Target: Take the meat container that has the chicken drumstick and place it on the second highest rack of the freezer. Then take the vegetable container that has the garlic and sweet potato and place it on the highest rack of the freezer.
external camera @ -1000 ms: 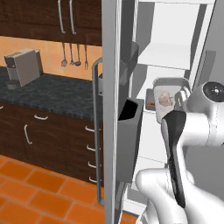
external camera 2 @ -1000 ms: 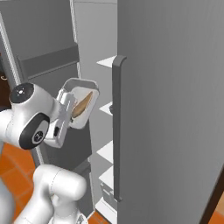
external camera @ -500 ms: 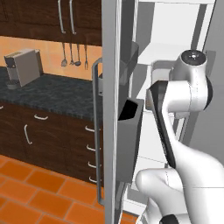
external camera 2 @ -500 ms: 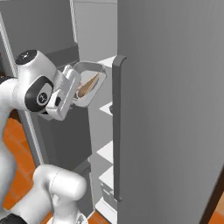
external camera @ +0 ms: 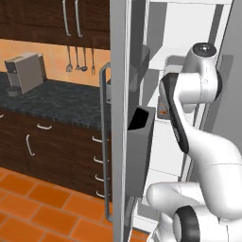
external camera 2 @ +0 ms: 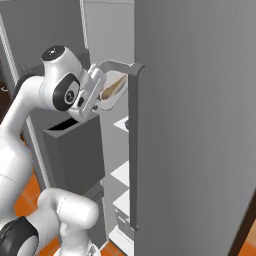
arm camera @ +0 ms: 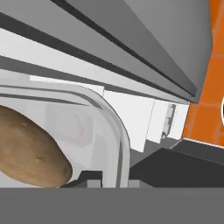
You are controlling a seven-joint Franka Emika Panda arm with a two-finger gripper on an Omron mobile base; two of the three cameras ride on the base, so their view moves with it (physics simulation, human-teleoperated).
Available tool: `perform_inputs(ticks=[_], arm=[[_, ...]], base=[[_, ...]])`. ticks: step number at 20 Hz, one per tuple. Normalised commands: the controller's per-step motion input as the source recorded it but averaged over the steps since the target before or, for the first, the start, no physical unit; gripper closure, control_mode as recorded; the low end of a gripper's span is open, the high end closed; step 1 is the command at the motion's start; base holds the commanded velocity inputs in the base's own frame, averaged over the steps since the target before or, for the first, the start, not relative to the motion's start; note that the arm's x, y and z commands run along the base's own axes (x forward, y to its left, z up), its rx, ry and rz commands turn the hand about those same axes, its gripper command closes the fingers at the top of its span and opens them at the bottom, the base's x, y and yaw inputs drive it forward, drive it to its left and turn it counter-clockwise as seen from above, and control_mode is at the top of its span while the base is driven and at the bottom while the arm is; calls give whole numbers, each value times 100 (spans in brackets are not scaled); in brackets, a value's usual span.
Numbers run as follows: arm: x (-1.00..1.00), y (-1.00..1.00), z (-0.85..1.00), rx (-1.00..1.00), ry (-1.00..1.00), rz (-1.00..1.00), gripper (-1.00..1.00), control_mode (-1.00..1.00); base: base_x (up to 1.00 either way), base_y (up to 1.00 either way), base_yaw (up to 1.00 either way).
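My gripper (external camera 2: 100, 96) is shut on the near rim of the vegetable container (external camera 2: 114, 95), a white tray held high at the freezer's (external camera 2: 119, 176) open front. The sweet potato (external camera 2: 113, 87) lies in it, seen close in the hand view as a brown root (arm camera: 31, 148) against the tray's rounded rim (arm camera: 119, 131). The garlic is hidden. A white shelf (external camera 2: 123, 123) lies just below the tray. In the left base view a pale tray with an orange-brown bit (external camera: 163, 111) peeks out from behind the arm on a shelf; it looks like the meat container.
The freezer door (external camera: 120, 118) stands open on the left with dark bins (external camera: 140, 142) and a long handle (external camera: 105, 142). A grey fridge door (external camera 2: 200, 125) with a vertical handle (external camera 2: 133, 150) closes off the right. Dark counter (external camera: 52, 94) with a coffee machine (external camera: 24, 72) lies left.
The arm has lifted the tray with the sweet potato up and in toward the freezer's upper shelves. The grip on the rim has not changed.
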Motion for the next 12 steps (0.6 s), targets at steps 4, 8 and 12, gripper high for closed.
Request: perform_inputs(ticks=[4,8,12], arm=[[66,-24,24,12,0,0,100,-100],[54,-16,34,1,2,0,100,-100],[40,-18,23,0,0,-3,100,-100]], base=[[0,0,0],[0,0,0],[0,0,0]])
